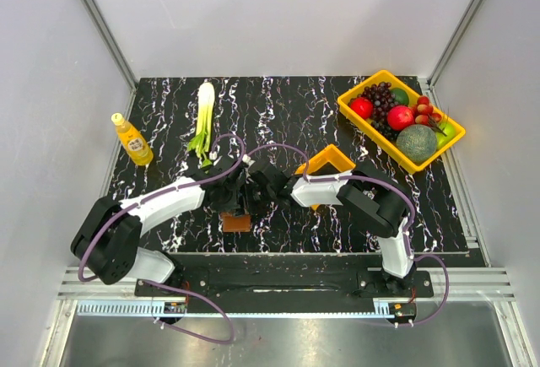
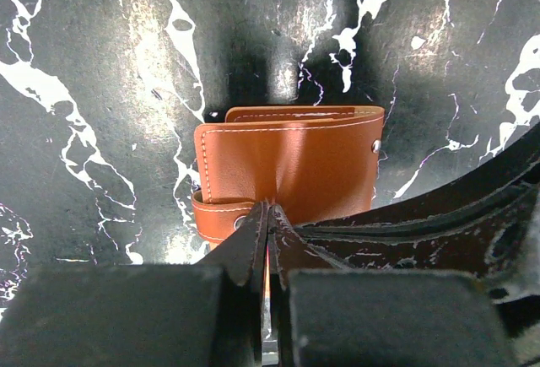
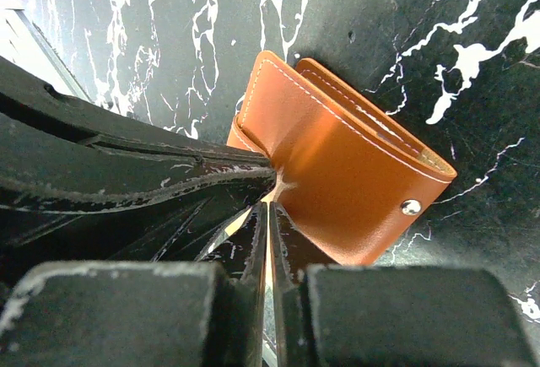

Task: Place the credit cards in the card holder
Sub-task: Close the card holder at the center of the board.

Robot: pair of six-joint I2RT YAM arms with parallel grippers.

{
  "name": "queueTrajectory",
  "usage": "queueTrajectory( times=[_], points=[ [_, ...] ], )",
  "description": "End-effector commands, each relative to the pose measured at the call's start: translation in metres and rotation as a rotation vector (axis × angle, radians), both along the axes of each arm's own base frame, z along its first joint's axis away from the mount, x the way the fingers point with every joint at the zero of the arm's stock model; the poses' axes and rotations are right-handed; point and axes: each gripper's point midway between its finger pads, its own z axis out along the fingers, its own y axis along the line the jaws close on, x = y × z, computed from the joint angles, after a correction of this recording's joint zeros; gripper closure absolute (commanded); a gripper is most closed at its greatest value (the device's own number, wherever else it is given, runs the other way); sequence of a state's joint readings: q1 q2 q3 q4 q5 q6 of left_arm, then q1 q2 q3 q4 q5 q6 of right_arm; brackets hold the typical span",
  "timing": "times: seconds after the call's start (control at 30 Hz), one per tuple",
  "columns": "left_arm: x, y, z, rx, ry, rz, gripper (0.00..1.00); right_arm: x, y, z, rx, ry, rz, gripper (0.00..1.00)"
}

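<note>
The card holder (image 1: 236, 223) is a brown leather-like wallet near the table's front middle. Both grippers meet over it. In the left wrist view, my left gripper (image 2: 270, 208) is shut on the near edge of the card holder (image 2: 295, 160), beside its snap strap. In the right wrist view, my right gripper (image 3: 270, 207) is shut on the near edge of the card holder (image 3: 337, 173), which stands partly folded with its stitched edges up. The two grippers' fingers lie side by side, touching or nearly so. In the top view the left gripper (image 1: 237, 188) and right gripper (image 1: 258, 185) almost touch. A yellowish card edge shows below the card holder, by the fingertips.
A small orange bin (image 1: 327, 163) sits just behind the right arm. A yellow tray (image 1: 378, 80) of fruit is at the back right. A yellow bottle (image 1: 132, 139) stands at the left and a leek (image 1: 204, 114) lies at the back. Grey walls enclose the table.
</note>
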State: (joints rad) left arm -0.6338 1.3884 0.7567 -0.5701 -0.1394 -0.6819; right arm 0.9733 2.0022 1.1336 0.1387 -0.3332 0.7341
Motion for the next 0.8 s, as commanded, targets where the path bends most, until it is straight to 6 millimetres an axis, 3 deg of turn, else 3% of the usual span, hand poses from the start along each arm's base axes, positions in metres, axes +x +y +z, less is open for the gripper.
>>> queueTrajectory(
  times=[0.0, 0.07, 0.1, 0.13, 0.2, 0.23, 0.27, 0.37, 0.43, 0.6, 0.77],
  points=[
    [0.002, -0.01, 0.006, -0.06, -0.026, -0.001, 1.0, -0.002, -0.018, -0.021, -0.099, -0.018, -0.038, 0.9],
    [0.006, -0.009, 0.014, -0.062, -0.053, 0.007, 0.98, -0.001, -0.018, -0.019, -0.093, -0.022, -0.04, 0.89],
    [0.008, -0.007, 0.019, -0.062, -0.072, 0.013, 0.91, -0.001, -0.018, -0.019, -0.094, -0.022, -0.041, 0.89],
    [0.01, -0.007, 0.024, -0.064, -0.092, 0.015, 0.76, -0.001, -0.018, -0.019, -0.095, -0.023, -0.04, 0.89],
    [0.011, -0.005, 0.033, -0.063, -0.111, 0.014, 0.62, 0.0, -0.018, -0.016, -0.088, -0.03, -0.049, 0.85],
    [0.012, -0.004, 0.038, -0.058, -0.121, 0.015, 0.51, 0.0, -0.019, -0.014, -0.08, -0.036, -0.051, 0.84],
    [0.013, -0.002, 0.041, -0.056, -0.128, 0.018, 0.49, 0.001, -0.018, -0.012, -0.065, -0.044, -0.053, 0.83],
    [0.01, 0.004, 0.041, -0.045, -0.146, 0.037, 0.49, 0.002, -0.017, -0.003, -0.039, -0.052, -0.062, 0.81],
    [0.011, 0.009, 0.044, -0.056, -0.183, 0.068, 0.42, 0.003, -0.015, 0.005, -0.007, -0.05, -0.06, 0.8],
    [0.006, 0.022, 0.043, -0.085, -0.237, 0.176, 0.38, 0.006, -0.011, 0.026, 0.051, -0.035, -0.072, 0.72],
    [-0.005, 0.028, 0.043, -0.166, -0.282, 0.231, 0.54, 0.011, -0.009, 0.043, 0.136, 0.002, -0.131, 0.66]
  ],
)
